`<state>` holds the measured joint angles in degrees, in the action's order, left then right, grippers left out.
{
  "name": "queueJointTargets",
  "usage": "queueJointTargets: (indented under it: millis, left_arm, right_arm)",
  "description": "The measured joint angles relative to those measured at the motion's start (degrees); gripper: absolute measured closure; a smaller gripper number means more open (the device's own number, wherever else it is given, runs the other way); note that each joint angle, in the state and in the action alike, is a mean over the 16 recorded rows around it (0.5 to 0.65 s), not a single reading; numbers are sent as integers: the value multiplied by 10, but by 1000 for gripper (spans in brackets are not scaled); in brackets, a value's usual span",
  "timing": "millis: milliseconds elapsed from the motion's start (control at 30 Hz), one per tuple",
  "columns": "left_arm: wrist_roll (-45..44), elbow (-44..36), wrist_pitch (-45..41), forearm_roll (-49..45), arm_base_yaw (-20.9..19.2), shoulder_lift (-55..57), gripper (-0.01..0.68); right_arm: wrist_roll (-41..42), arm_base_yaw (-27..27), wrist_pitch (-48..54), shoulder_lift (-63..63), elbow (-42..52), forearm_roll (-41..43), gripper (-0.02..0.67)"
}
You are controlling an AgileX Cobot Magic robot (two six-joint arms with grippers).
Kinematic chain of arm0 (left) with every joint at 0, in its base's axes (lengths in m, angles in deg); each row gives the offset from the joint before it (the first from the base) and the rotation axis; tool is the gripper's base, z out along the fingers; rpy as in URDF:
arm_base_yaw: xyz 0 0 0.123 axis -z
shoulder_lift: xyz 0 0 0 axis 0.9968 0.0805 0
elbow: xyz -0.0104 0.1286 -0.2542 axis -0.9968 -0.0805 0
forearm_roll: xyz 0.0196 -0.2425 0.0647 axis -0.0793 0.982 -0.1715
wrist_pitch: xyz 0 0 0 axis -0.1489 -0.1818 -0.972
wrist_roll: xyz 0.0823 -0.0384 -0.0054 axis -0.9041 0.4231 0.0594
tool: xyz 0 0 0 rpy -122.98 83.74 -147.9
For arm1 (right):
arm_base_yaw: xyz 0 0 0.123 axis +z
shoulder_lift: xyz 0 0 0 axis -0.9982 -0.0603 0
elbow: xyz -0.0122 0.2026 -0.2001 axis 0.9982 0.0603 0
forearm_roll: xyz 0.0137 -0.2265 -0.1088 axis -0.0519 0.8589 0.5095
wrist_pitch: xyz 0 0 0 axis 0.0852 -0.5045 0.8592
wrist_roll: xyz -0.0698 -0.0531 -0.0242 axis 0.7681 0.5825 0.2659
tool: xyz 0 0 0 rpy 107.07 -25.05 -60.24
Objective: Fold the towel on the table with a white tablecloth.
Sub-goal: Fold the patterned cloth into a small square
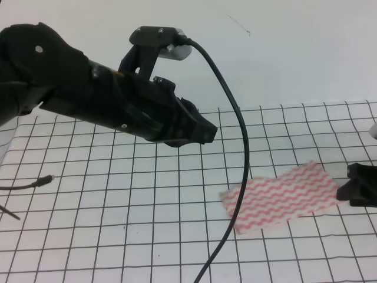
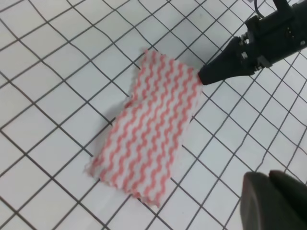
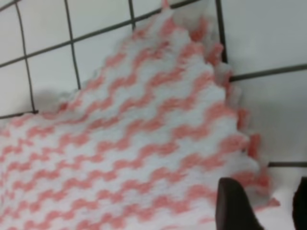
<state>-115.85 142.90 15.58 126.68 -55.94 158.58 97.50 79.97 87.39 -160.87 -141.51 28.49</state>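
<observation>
The towel, white with pink-red wavy stripes, lies flat on the white grid tablecloth at the right of the table. It also shows in the left wrist view and fills the right wrist view. My right gripper is low at the towel's right end, jaws a little apart astride its corner; one finger shows beside the frayed edge. It also shows in the left wrist view. My left gripper hangs high above the table, left of the towel, fingers together and empty.
A black cable hangs from the left arm and crosses in front of the towel's left end. A loose cable end and a thin dark rod lie at the far left. The grid cloth ends at the back against plain white.
</observation>
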Motion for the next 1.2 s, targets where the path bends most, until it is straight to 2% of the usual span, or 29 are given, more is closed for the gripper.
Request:
queueJointTargets:
  millis: [333, 767, 933, 1200]
  left_arm:
    - [0, 0, -24, -1, 0, 0, 673]
    - [0, 0, -51, -1, 0, 0, 673]
    - [-1, 0, -54, -3, 0, 0, 673]
    - [-3, -2, -59, -11, 0, 0, 673]
  right_arm:
    - [38, 5, 17, -5, -4, -45, 406]
    - [79, 20, 26, -5, -9, -53, 590]
    - [104, 41, 28, -5, -9, -58, 633]
    - [147, 105, 24, -6, -9, -93, 640]
